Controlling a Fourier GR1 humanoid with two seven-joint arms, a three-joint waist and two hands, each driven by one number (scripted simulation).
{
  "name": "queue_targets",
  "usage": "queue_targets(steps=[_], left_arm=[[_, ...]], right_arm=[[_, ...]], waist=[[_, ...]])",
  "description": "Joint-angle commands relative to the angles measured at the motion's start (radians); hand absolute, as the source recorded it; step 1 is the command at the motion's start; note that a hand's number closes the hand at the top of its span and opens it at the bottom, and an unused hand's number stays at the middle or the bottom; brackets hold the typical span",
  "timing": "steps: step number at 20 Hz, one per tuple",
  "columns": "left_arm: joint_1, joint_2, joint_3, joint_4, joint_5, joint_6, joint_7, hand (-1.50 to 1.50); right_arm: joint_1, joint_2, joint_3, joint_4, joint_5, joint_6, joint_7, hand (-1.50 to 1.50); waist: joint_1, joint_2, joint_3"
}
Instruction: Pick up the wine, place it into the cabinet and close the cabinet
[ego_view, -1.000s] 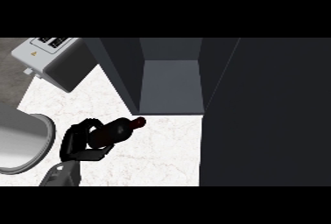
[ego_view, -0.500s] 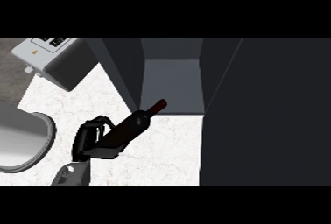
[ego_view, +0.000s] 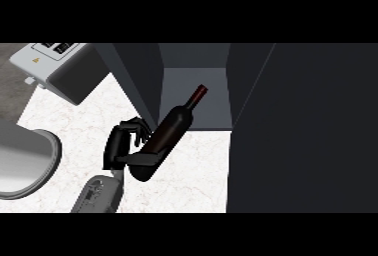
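Note:
A dark wine bottle (ego_view: 166, 135) is tilted, its neck and red cap (ego_view: 200, 91) pointing up and right into the open cabinet (ego_view: 193, 102). My left hand (ego_view: 122, 145) sits at the bottle's left side, fingers and thumb curled round its lower body. The bottle's base hangs over the white marble counter (ego_view: 192, 175), just in front of the cabinet's opening. The cabinet's dark door (ego_view: 303, 130) stands open and fills the right side of the view. My right hand does not show.
A grey toaster-like appliance (ego_view: 55, 67) stands at the back left. A round grey basin (ego_view: 22, 165) lies at the left edge. The cabinet's left wall (ego_view: 140, 80) stands close to the hand's fingers.
The hand has carried the bottle up and right towards the cabinet. The bottle has swung from lying nearly flat to pointing its neck into the opening.

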Motion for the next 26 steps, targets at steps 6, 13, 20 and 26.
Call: queue_targets(steps=[6, 13, 20, 26], left_arm=[[-0.141, -0.01, -0.196, 0.02, -0.087, 0.225, 0.184, 1.5], [-0.262, -0.009, -0.178, 0.105, -0.011, 0.222, 0.207, 1.5], [-0.371, -0.009, -0.295, 0.169, 0.083, 0.386, 0.297, 1.5], [-0.55, -0.009, -0.357, 0.383, 0.098, 0.472, 0.338, 1.5]], right_arm=[[0.039, 0.001, -0.032, -0.114, -0.068, -0.004, 0.043, -1.5], [0.06, -0.034, -0.099, -0.169, -0.149, 0.014, 0.064, -1.5], [0.095, -0.033, -0.075, -0.181, -0.164, 0.053, 0.058, -1.5], [-0.015, -0.042, -0.153, -0.05, -0.188, 0.051, 0.033, -1.5]], waist=[[-0.009, 0.003, 0.0], [-0.013, 0.004, -0.001], [-0.029, 0.004, -0.001], [-0.027, 0.01, -0.001]])
